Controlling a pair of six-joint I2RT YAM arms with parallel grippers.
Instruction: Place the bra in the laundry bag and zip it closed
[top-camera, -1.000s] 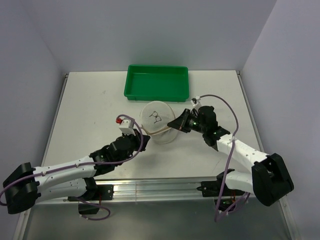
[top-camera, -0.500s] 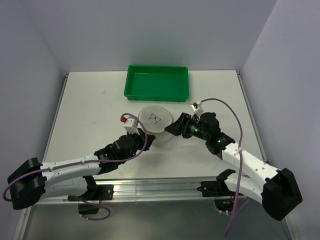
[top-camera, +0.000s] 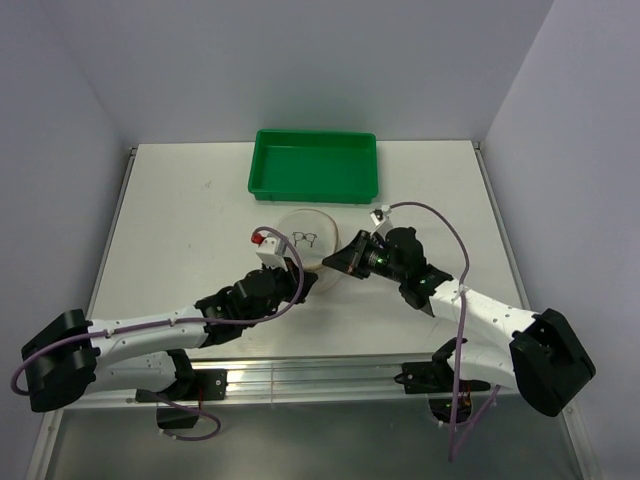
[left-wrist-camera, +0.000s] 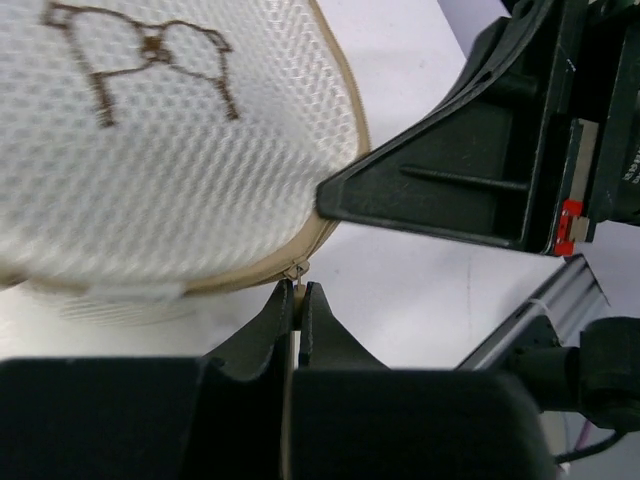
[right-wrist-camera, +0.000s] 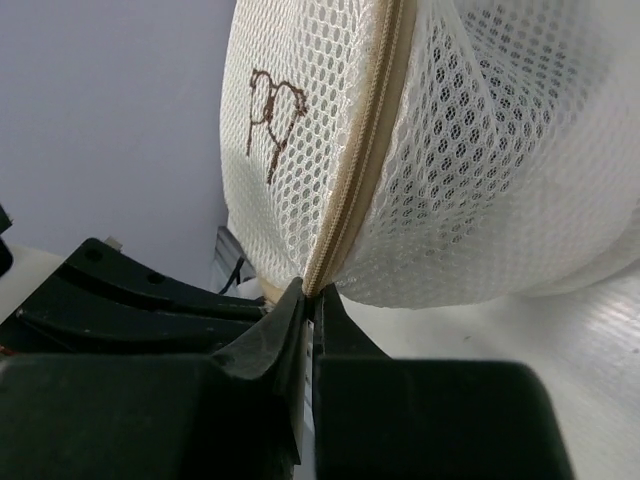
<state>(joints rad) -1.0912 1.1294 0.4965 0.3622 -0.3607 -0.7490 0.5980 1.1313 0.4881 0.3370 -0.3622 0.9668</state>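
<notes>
Both are pinched shut, left gripper (left-wrist-camera: 298, 292) and right gripper (right-wrist-camera: 308, 296), on the tan zip seam (right-wrist-camera: 360, 150) of the soft, light white mesh laundry bag (top-camera: 306, 232) (judged its only firm hold).

Looks like a robotics lab, a boxed-in test cell. Left arm (top-camera: 140, 330) and right arm (top-camera: 480, 310), white and black, bolted side by side to aluminium rail (top-camera: 300, 372) at near edge of white counter (top-camera: 180, 230). Plain pale walls (top-camera: 300, 60) close counter in on three sides. Purple cables (top-camera: 445, 215) loop loose off both arms. Green plastic tray (top-camera: 315, 190) sits at back.
</notes>
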